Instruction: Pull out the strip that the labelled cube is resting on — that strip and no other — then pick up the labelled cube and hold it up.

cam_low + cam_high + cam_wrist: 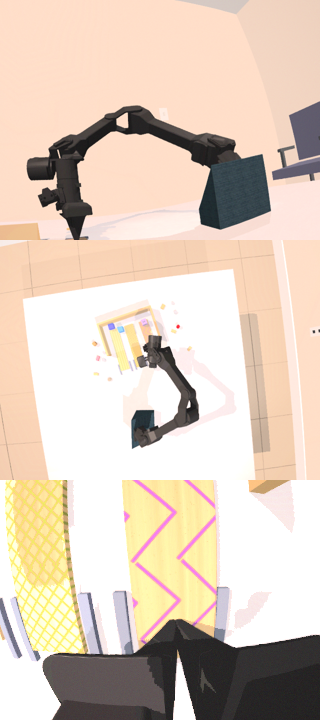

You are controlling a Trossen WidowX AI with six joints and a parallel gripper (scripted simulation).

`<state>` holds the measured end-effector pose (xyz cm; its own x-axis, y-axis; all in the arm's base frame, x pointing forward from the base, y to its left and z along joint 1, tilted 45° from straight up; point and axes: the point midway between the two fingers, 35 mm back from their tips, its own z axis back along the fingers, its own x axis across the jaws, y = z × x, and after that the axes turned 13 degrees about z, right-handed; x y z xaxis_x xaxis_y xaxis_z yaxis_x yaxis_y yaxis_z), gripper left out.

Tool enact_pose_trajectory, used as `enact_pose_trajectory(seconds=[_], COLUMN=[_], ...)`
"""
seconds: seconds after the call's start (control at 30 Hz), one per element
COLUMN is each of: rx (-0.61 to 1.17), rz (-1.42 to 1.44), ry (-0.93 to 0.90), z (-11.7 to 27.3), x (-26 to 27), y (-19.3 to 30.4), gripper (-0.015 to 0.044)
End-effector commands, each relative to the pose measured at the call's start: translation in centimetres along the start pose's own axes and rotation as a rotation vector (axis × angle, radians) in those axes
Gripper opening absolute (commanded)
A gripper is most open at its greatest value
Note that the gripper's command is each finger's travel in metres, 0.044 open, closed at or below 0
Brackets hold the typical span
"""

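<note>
On that white counter (64, 407), your hand (176, 630) is pinching the zigzag strip's (170, 534) near end, fingers fully closed. The labelled cube (143, 322) is sitting on its far end, so yanking risks toppling it.

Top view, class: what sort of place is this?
Probably a lab or test room: a robot arm on a white table, a walled tray of patterned strips, and a tiled floor.
</note>
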<state>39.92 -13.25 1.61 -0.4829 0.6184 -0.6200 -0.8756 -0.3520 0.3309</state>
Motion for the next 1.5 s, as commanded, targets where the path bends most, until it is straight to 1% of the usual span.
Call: enact_pose_trajectory(seconds=[0.0, 1.47], rx=[0.017, 0.02], rz=[0.007, 0.01], ry=[-0.01, -0.011], z=[-0.6, -0.7], x=[0.4, 2.1], y=[1.0, 7.5], gripper=[0.0, 0.0])
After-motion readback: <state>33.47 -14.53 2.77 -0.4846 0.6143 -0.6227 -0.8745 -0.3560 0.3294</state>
